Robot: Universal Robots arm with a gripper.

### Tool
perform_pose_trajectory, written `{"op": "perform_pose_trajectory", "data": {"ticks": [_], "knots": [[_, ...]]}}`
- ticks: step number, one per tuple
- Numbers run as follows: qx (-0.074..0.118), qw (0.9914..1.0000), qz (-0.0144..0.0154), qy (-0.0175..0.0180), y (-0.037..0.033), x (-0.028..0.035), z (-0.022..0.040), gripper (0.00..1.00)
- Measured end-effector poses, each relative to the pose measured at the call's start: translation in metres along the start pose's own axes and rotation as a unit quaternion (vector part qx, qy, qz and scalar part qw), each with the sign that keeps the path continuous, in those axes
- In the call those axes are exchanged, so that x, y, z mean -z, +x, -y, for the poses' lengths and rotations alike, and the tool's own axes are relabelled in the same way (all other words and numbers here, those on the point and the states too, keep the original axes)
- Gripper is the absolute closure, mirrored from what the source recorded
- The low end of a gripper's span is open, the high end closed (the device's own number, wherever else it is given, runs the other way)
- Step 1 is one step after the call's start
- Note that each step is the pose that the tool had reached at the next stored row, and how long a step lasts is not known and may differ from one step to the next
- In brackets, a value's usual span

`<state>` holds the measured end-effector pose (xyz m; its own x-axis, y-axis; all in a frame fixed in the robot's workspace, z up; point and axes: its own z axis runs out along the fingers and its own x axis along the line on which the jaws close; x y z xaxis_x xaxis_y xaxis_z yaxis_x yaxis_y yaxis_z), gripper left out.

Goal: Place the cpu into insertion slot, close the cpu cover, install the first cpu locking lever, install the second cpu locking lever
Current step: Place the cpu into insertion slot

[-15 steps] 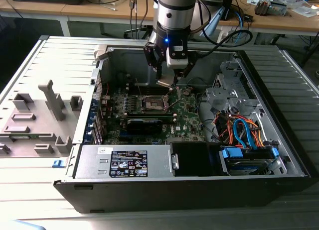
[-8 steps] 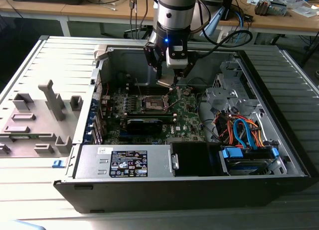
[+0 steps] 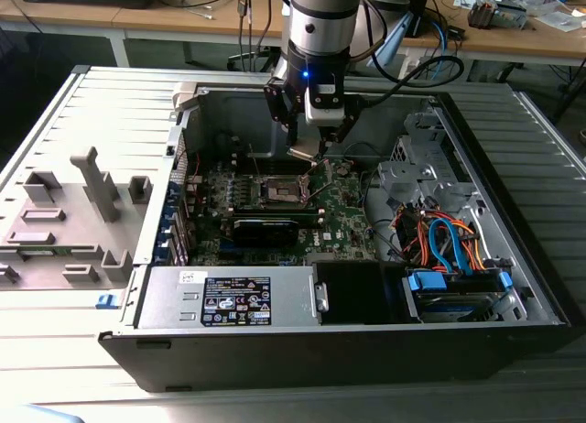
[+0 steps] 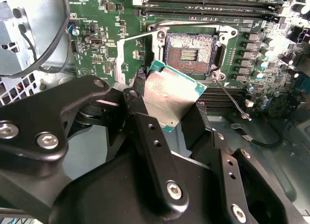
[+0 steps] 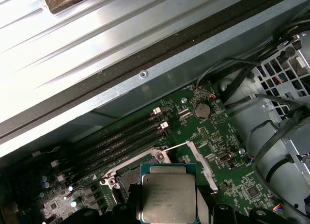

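Gripper (image 4: 167, 106) is clamped on the cpu (image 4: 172, 90), with a matte black finger (image 4: 193, 124) on each of two opposite edges. The chip is a flat square with a dull, slightly smudged silver-grey metal top and a thin green edge around it. In the exterior view the arm (image 3: 320, 20) comes pretty much straight down into the open computer case (image 3: 366, 345), wrist pointing at the green board (image 3: 343, 217). The cpu hangs tilted between the fingertips, up above the insertion slot (image 4: 189, 52) and a bit off to one side of it, not touching. The slot itself is bare: dark centre with a gritty pin field and a shiny silver rim. The cpu cover (image 4: 118, 59), a thin silver frame, is flipped open just beside the slot.
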<state>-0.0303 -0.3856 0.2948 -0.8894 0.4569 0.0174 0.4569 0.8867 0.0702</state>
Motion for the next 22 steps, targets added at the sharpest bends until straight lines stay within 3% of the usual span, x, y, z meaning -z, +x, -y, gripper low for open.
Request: {"op": "perform_pose_trajectory", "data": {"ticks": [22], "knots": [[-0.009, 0.99996, 0.0006, -0.0001, 0.0, -0.0002, 0.0, 0.46]]}}
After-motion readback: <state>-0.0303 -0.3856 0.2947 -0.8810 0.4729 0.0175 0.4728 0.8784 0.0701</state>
